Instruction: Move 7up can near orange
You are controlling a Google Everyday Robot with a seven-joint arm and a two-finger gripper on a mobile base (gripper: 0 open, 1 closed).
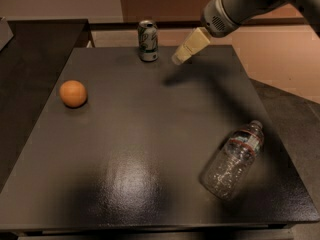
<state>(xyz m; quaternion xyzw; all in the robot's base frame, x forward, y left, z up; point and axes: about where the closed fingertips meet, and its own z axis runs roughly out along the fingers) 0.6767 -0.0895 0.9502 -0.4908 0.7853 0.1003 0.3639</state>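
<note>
The 7up can (148, 41) stands upright near the far edge of the dark table (130, 144), green and white with a silver top. The orange (73, 93) lies at the table's left side, well apart from the can. My gripper (180, 59) hangs above the table just right of the can, reaching in from the upper right on the grey arm (235, 6). It is not touching the can.
A clear plastic bottle (233, 160) lies on its side at the table's right front. A second dark surface (30, 49) adjoins on the left. The floor beyond the table's right edge is mostly dark grey.
</note>
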